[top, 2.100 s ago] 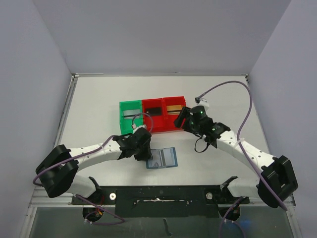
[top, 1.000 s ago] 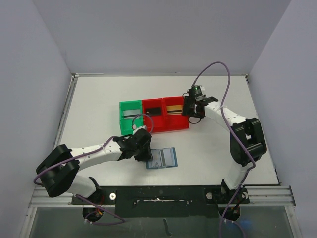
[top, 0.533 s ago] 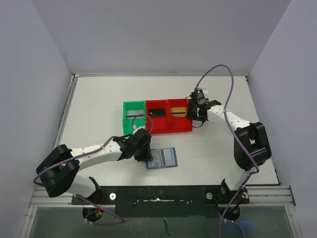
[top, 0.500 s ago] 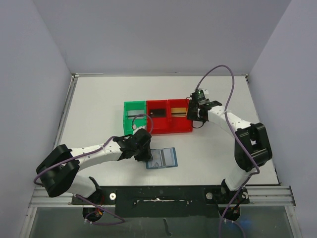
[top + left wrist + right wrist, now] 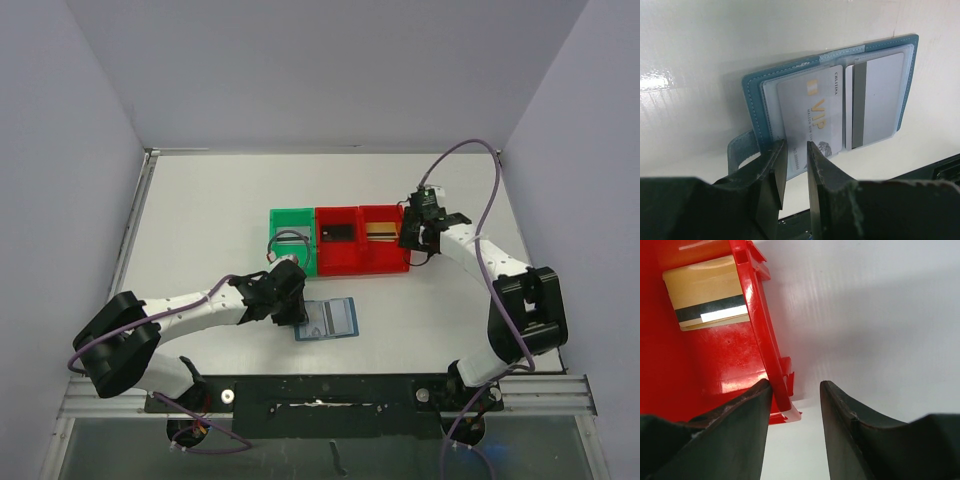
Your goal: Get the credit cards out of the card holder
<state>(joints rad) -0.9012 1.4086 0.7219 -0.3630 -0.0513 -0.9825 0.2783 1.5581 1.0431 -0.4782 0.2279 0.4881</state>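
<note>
The right arm is no longer hanging near the holder [image 5: 327, 319]. It is now reaching across to the far right end of the bins [image 5: 338, 209], and the whole row is sitting further right on the desk [image 5: 200, 220] than a moment ago. The right tool [image 5: 796, 386] is straddling the end wall of the red bin [image 5: 760, 325], with one finger inside touching the wall and the other outside, standing apart from it. It is released rather than clamped, and is probably hooking the row along. A gold card [image 5: 710, 292] is lying flat in that bin.

The holder is staying where it was, open on the desk near the front edge, just below the bins. The left tool [image 5: 794, 150] is still resting at the holder's near edge. Its fingers are nearly closed, with the edge of the VIP card [image 5: 812, 112] lying between them. I cannot tell whether it is actually pinching the card or only pinning the panel down. A striped card [image 5: 877, 100] is sitting in the other pocket.

So this shift is rearranging the bins, not emptying the holder; at least two cards are still waiting to come out.
</note>
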